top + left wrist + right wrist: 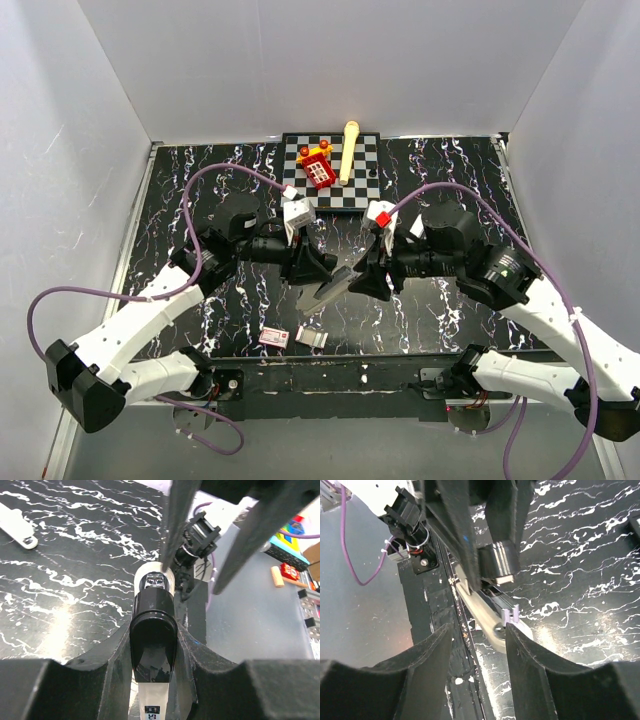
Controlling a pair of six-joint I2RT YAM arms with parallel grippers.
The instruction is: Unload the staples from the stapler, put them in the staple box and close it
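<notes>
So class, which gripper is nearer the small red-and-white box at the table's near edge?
Left. The left gripper hangs just beyond the red-and-white box, slightly rightward; the right gripper sits farther right.

On the marbled worktop [180,180], a checkered board [365,160] bears a red toy [319,170] and pale stick [349,150]; a red-and-white box [274,338] lies nearer.

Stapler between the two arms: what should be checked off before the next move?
1. Left tool clamped on the stapler: ok.
2. Right tool jaws apart, nothing clamped: ok.
3. Stapler's metal arm lying just off the right tool's fingertips: ok.
4. Staples in sight: cannot tell.
5. Red-and-white box on the table, apart from both arms: ok.
</notes>
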